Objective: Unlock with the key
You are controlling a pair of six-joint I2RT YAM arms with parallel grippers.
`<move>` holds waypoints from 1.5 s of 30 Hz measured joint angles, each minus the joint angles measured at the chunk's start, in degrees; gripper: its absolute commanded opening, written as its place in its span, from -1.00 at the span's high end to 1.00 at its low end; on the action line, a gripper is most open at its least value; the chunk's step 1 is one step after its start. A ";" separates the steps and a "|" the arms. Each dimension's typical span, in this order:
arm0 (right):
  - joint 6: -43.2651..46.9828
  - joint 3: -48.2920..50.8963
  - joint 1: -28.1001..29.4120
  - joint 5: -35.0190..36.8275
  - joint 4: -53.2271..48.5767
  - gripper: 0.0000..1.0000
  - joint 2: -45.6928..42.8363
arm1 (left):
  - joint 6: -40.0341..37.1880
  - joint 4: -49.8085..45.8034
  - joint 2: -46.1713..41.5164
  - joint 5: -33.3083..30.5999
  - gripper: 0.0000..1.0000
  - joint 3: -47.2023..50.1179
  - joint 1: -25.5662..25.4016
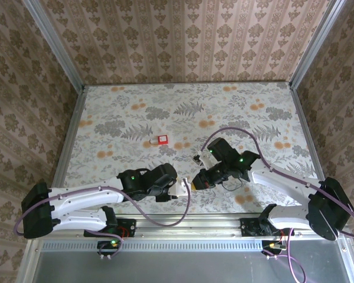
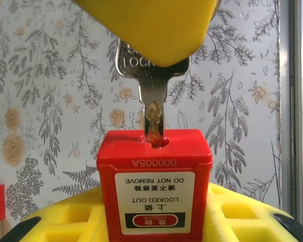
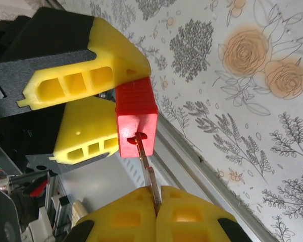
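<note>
A red padlock with a white "LOCKED OUT" label sits between the yellow fingers of my left gripper, which is shut on its body. The lock's keyhole end faces away from the wrist. A silver key has its blade tip in the keyhole, with much of the blade still outside. My right gripper is shut on the key's head. In the right wrist view the key runs up into the padlock. Seen from above, the left gripper and right gripper meet near the table's front edge.
A small red square item lies mid-table, behind the grippers. A small dark piece beside the right gripper is part of the arm. The table's metal front rail runs close below the grippers. Patterned walls enclose the table on three sides.
</note>
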State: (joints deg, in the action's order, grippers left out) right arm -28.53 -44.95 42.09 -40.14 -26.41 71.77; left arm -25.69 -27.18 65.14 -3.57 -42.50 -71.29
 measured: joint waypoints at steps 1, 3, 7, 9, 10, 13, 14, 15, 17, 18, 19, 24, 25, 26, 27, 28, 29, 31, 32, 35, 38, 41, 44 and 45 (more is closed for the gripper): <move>0.39 -0.31 0.17 0.02 -0.85 1.00 0.37 | 0.00 -1.79 1.53 -0.33 1.00 -1.57 -0.37; 0.70 -0.85 0.17 0.59 -1.90 1.00 0.92 | 0.22 -4.28 5.11 -0.74 1.00 -4.90 -0.76; -0.63 -1.22 0.20 1.14 -0.76 1.00 1.36 | 1.31 -4.31 7.17 -1.20 1.00 -7.61 -1.05; -1.84 -0.70 0.17 1.03 0.55 1.00 1.09 | 2.03 -4.61 6.60 -1.22 1.00 -7.54 -0.96; -2.23 -0.39 0.20 0.96 1.14 1.00 0.85 | 2.23 -4.81 6.45 -1.22 1.00 -7.54 -0.94; -3.19 0.31 0.20 0.85 2.36 1.00 0.44 | 2.62 -4.92 6.36 -1.18 1.00 -7.52 -0.94; -3.28 0.44 0.20 0.81 2.60 1.00 0.44 | 2.62 -4.92 6.36 -1.18 1.00 -7.45 -0.94; -3.43 0.46 0.22 0.81 2.73 1.00 0.44 | 2.62 -4.85 6.29 -1.22 1.00 -7.30 -0.94; -4.31 0.81 0.22 0.79 3.56 1.00 0.44 | 2.60 -4.00 5.73 -1.90 1.00 -6.54 -0.96; -5.03 1.14 0.17 0.70 4.44 1.00 0.39 | 2.54 -3.13 5.18 -2.49 1.00 -5.68 -1.03; -6.29 1.62 0.00 0.66 5.51 1.00 0.33 | 2.12 -1.84 4.59 -3.21 1.00 -4.63 -1.09; -20.28 7.26 -4.09 -1.99 16.90 1.00 -0.09 | -1.84 10.01 1.77 -10.95 1.00 2.71 -2.12; -24.04 8.87 -5.16 -2.71 20.09 1.00 -0.13 | -2.89 12.70 1.75 -12.41 1.00 4.00 -2.21; -27.45 10.10 -6.01 -3.28 22.71 1.00 -0.13 | -3.96 15.08 1.79 -13.62 1.00 5.07 -2.23; -31.34 11.37 -6.99 -3.93 25.55 1.00 -0.13 | -4.92 17.33 1.88 -14.78 1.00 5.92 -2.25; -35.06 12.24 -7.93 -4.42 27.91 1.00 -0.13 | -5.88 19.39 2.12 -15.89 1.00 6.56 -2.25; -37.99 12.81 -8.68 -4.76 29.66 1.00 -0.13 | -6.58 20.87 2.40 -16.90 1.00 6.91 -2.25; -43.60 13.81 -10.05 -5.46 32.70 1.00 -0.13 | -8.11 23.50 2.97 -18.86 1.00 7.28 -2.25; -45.79 14.27 -10.54 -5.64 33.88 1.00 -0.13 | -8.66 24.13 3.13 -19.34 1.00 7.30 -2.25; -51.12 15.54 -11.61 -5.88 36.63 0.95 -0.15 | -9.94 25.20 3.28 -20.00 1.00 7.30 -2.25; -54.01 16.31 -12.44 -5.88 37.00 0.76 -0.83 | -10.14 25.88 3.28 -19.54 1.00 7.30 -2.25; -54.53 16.61 -13.73 -4.70 35.82 0.47 -2.34 | -9.55 27.32 3.13 -17.20 1.00 7.17 -2.27; -51.95 16.39 -15.96 -2.86 31.12 0.32 -4.76 | -7.21 27.61 2.49 -12.76 1.00 5.35 -2.38; -50.47 16.24 -16.74 -2.27 28.85 0.23 -6.01 | -6.27 27.47 2.36 -11.32 1.00 4.50 -2.10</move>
State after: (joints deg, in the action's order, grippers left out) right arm -79.00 -28.71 25.34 -42.41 2.44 65.76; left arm -31.97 0.30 67.51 -14.90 -38.00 -73.38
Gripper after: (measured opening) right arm 0.338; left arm 0.370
